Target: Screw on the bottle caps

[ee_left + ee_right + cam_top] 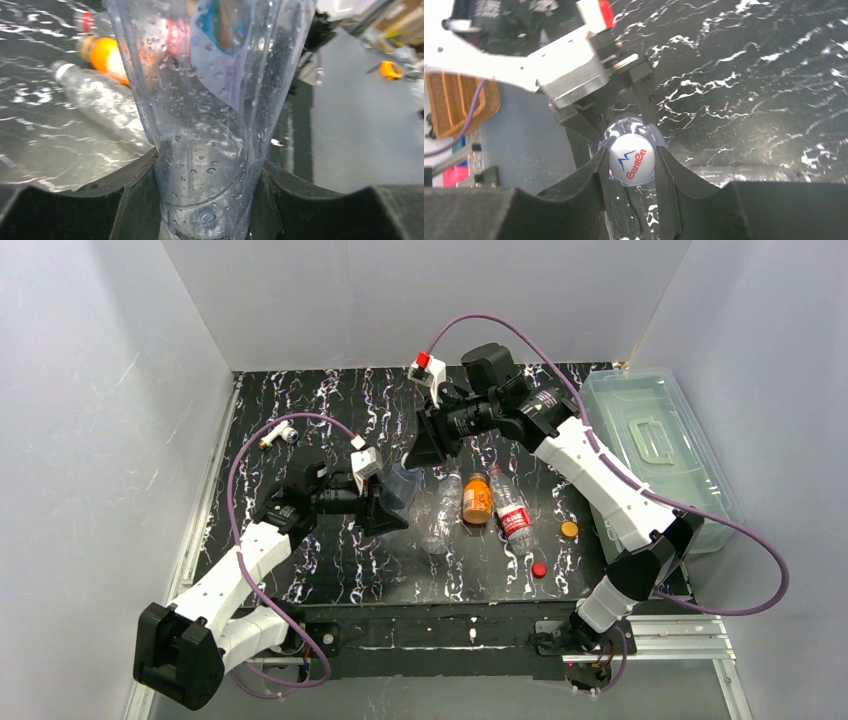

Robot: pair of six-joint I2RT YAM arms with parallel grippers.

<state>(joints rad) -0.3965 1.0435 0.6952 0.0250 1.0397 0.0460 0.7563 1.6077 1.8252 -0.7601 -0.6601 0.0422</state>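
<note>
My left gripper (pixel 390 505) is shut on the lower body of a clear wet bottle (pixel 402 483) and holds it above the table. In the left wrist view the bottle (pixel 210 115) fills the frame between the fingers of the left gripper (pixel 207 200). My right gripper (pixel 426 454) is shut on the bottle's white cap, printed "GamEn" (pixel 631 158), with the right gripper's jaws (pixel 631 150) pressed on both its sides. A loose orange-yellow cap (pixel 569 530) and a loose red cap (pixel 539 570) lie on the table at the right front.
Three bottles lie mid-table: a clear one (pixel 440 510), an orange one (pixel 477 498) and a red-labelled one (pixel 513 512). A clear lidded bin (pixel 655 440) stands at the right edge. A white-and-brass T fitting (pixel 277 435) lies at the back left.
</note>
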